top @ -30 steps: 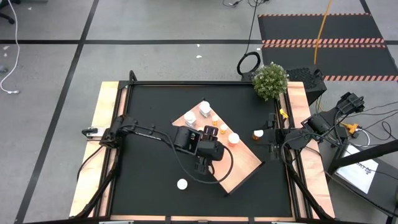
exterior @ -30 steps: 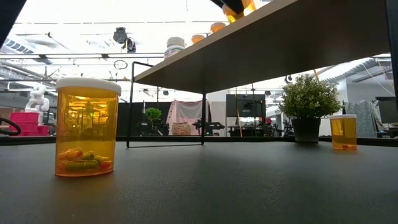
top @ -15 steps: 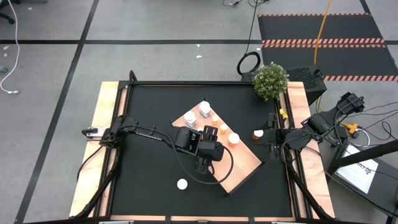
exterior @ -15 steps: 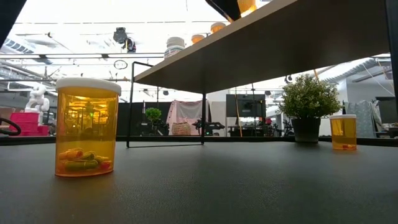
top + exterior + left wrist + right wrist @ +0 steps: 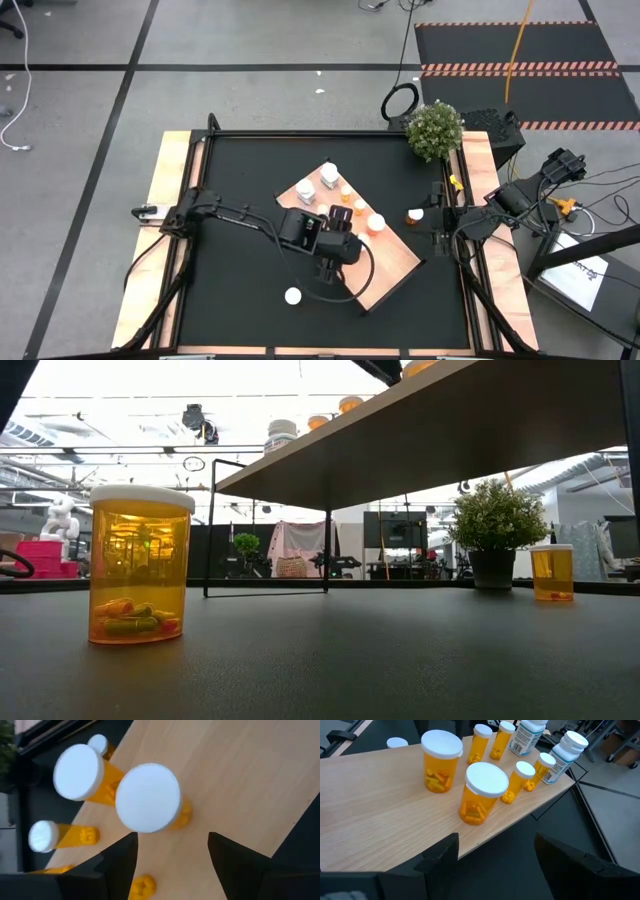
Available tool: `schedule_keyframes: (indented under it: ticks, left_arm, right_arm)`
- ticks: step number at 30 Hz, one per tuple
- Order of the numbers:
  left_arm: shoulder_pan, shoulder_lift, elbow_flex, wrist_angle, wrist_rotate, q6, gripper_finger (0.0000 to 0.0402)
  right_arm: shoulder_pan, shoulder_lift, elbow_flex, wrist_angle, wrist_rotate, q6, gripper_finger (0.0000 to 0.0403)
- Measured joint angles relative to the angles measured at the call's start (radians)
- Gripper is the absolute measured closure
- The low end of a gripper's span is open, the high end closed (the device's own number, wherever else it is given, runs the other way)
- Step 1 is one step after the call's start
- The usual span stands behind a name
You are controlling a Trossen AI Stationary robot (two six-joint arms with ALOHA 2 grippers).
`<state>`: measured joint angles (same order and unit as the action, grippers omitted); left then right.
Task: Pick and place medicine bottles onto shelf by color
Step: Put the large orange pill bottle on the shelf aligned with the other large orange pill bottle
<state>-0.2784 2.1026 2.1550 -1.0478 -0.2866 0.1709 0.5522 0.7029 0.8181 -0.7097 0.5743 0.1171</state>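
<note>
While the left gripper (image 5: 172, 840) hangs straight over the shelf (image 5: 385, 265), its fingers are spread wide with nothing between them. The amber bottle (image 5: 148, 797) directly under it stands upright on the wood by itself. I read that as a drop-off spot: it's parked just beside the other amber bottles (image 5: 78, 772), so the oranges make one cluster. The white bottles (image 5: 527, 735) sit together at the shelf's far end, at the back left, which fits the sort-by-color idea.

The right gripper (image 5: 496, 842) waits off the shelf's edge on the right side of the table, fingers also wide apart and holding nothing. It's low and looking across the shelf top, I'd guess to stay clear of the left arm.

Two amber bottles aren't on the shelf yet. One (image 5: 293, 296) stands on the black mat (image 5: 240, 170) near the shelf's lower left side, and it looks like the easy next grab for the left arm. The other (image 5: 414, 215) stands just off the shelf's right side, close to the right arm.
</note>
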Motion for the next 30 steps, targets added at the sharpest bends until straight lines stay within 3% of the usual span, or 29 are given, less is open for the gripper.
schedule_keyframes:
  ticks: [7,12,17,23,30]
  left_arm:
    - [-0.066,-0.032,0.104,-0.024,-0.139,-0.155,0.0163]
    - [-0.14,-0.038,0.112,-0.09,-0.277,-0.294,0.0163]
    - [-0.199,-0.04,0.092,-0.236,-0.394,-0.467,0.0163]
    - [-0.269,-0.039,0.032,-0.223,-0.446,-0.521,0.0163]
    - [-0.324,-0.039,-0.046,-0.215,-0.48,-0.573,0.0163]
  right_arm:
    - [0.0,0.001,0.0,0.005,-0.002,0.008,0.0147]
    - [0.0,0.02,0.0,0.102,0.002,0.081,0.0157]
    - [0.006,0.12,-0.019,0.257,-0.048,0.14,0.0197]
    - [0.006,0.315,-0.02,0.471,-0.082,0.101,0.0258]
    - [0.006,0.426,-0.02,0.514,-0.082,0.177,0.0308]
